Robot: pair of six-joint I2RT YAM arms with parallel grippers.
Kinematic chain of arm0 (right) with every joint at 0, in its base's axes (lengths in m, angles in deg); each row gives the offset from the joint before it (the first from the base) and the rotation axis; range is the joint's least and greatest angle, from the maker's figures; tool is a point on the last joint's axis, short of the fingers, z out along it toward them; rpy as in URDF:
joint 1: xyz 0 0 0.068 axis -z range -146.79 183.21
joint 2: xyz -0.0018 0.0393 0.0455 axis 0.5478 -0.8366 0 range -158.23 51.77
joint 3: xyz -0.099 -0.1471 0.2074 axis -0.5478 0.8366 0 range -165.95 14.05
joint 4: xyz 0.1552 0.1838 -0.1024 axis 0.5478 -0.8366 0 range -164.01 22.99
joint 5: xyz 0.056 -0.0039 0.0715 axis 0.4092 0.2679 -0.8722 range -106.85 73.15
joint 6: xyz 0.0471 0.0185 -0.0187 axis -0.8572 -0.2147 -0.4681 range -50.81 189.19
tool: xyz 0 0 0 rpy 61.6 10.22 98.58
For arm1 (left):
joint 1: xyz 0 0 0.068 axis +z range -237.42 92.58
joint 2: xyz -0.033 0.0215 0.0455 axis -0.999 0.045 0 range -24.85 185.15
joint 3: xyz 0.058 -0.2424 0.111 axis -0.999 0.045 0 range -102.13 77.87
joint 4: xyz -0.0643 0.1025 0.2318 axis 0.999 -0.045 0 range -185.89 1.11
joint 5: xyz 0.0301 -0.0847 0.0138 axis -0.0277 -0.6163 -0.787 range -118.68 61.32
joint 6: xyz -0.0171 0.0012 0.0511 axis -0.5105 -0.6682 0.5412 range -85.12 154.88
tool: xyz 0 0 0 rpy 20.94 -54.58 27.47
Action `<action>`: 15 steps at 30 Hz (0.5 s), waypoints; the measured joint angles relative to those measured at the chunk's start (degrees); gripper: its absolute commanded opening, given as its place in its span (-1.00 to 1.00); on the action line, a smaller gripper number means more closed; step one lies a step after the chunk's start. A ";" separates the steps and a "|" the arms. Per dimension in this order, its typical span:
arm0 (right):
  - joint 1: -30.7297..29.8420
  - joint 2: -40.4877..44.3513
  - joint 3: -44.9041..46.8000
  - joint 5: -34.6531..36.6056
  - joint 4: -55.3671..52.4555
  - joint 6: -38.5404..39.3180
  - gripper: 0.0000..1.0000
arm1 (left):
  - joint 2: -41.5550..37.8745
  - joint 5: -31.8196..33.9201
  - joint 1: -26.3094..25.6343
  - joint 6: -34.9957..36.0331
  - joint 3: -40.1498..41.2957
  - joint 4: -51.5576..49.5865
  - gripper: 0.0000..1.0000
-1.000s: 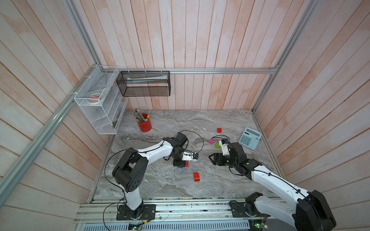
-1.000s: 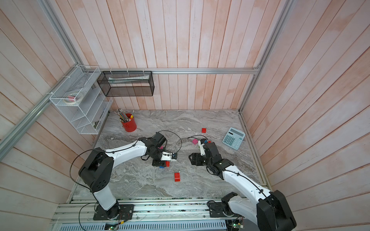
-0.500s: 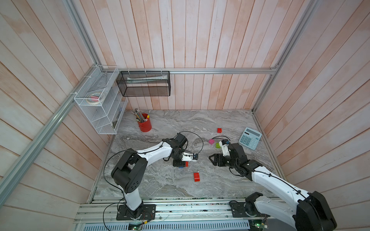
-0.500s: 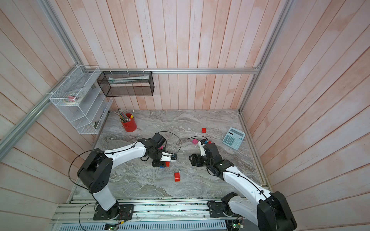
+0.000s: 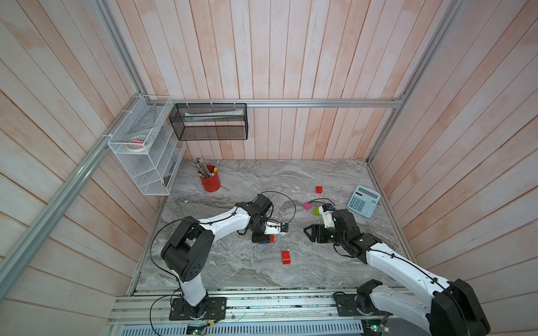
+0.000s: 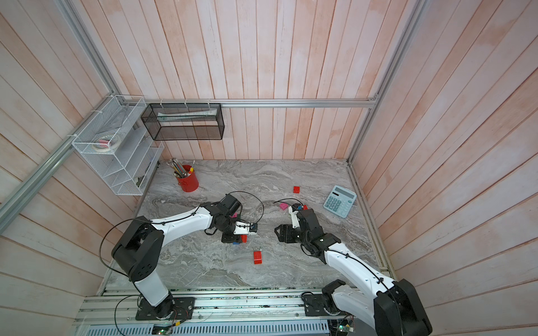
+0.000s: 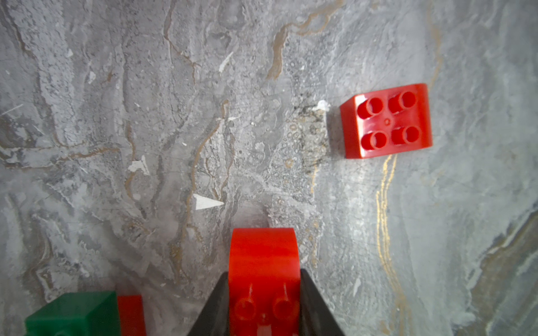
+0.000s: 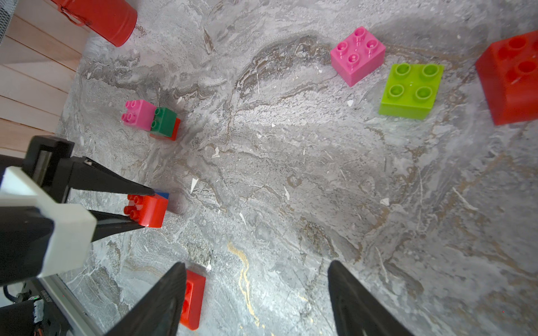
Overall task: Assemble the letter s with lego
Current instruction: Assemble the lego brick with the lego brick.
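Nearest the rail, on the marble table, loose red brick lies alone, studs up. It is also in the left wrist view, and in the right wrist view it is half hidden behind one right finger.

Right gripper is just past it, jaws wide apart, nothing between them, tips over bare table. In a top view it points toward the left arm.

Left gripper is across from it, near, not touching. Its fingers are clamped on held red brick, studs facing back toward the wrist. Blue brick touches the held one on its far side; can't tell if they are snapped together. Can't tell if the held brick sits on the table or just above it.

Small stack beside left gripper: pink stack brick, dark green brick touching it, red base brick under the green. The same dark green brick shows at the edge of the left wrist view.

Further back, by the right wrist: loose pink brick, with lime brick just beside it, not touching. Cropped red brick sits next to the lime one, partly out of frame.

Beyond those, far red brick sits alone and calculator is near the right wall. Red pencil cup is at back left, upright, pencils in it.
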 measured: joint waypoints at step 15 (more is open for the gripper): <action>0.63 0.00 0.00 -1.09 0.15 0.00 0.55 | 0.48 -0.17 -0.09 -2.32 -0.22 0.46 -0.47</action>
